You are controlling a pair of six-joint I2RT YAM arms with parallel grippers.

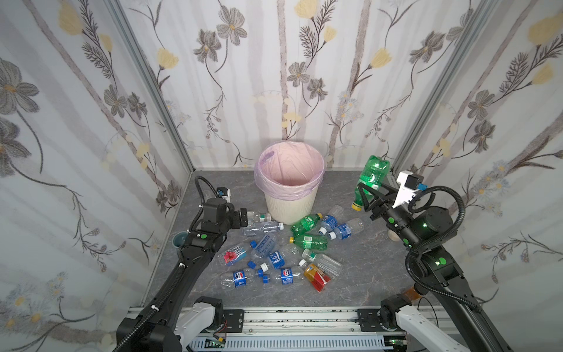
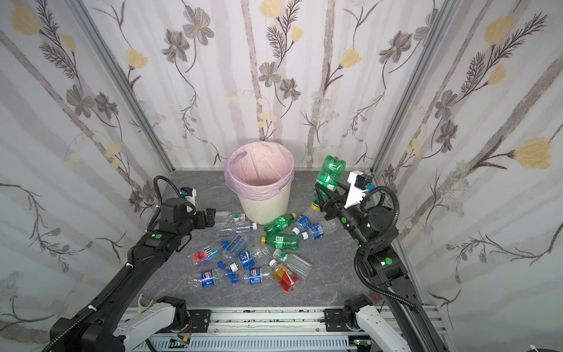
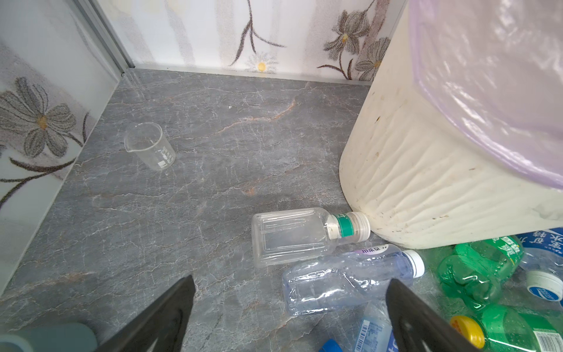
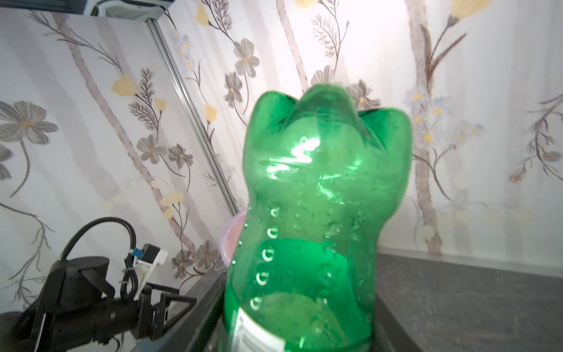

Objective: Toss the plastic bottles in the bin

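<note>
1. While the right gripper (image 1: 361,198) clamped an upturned green bottle (image 1: 372,178) beside the pink-lined bin (image 1: 289,208), the left gripper (image 3: 291,285) gaped wide near clear bottles (image 3: 295,234).
2. More plastic bottles (image 1: 310,241) littered the tabletop (image 1: 365,274) in front.

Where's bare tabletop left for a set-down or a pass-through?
Free: the back-left corner between the left wall and the bin, only a clear beaker there; the front strip between the plastic bottles and the rail; the right side beside the right arm. Crowded: straight in front of the bin, bottles lying right up to its base.
</note>
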